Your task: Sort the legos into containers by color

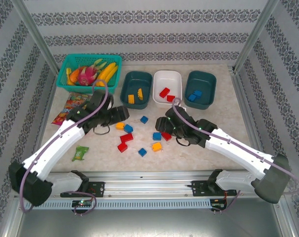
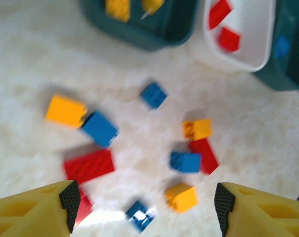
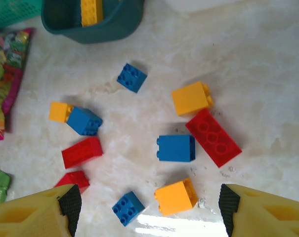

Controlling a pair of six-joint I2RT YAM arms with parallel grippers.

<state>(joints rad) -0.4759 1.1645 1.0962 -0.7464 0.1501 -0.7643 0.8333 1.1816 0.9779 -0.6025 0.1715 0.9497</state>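
Loose legos lie mid-table between the arms: red [image 1: 127, 138], blue [image 1: 144, 119] and yellow [image 1: 156, 146] ones. The left dark teal container [image 1: 125, 84] holds yellow legos, the white container [image 1: 167, 73] red ones, the right dark teal container [image 1: 201, 74] blue ones. My left gripper [image 1: 120, 114] hovers open over the left of the pile, with a yellow lego [image 2: 181, 197] and a blue one [image 2: 139, 215] below its gap. Over the pile's right side my right gripper [image 1: 164, 122] stands open above a yellow lego [image 3: 175, 196] and a blue lego [image 3: 128, 208]. Neither holds anything.
A bright teal mesh basket [image 1: 65, 84] of toy fruit stands at the back left. A colourful snack bag [image 1: 70, 106] lies in front of it, and a small green wrapper [image 1: 80, 153] lies near the left arm. Metal frame posts rise at the back corners.
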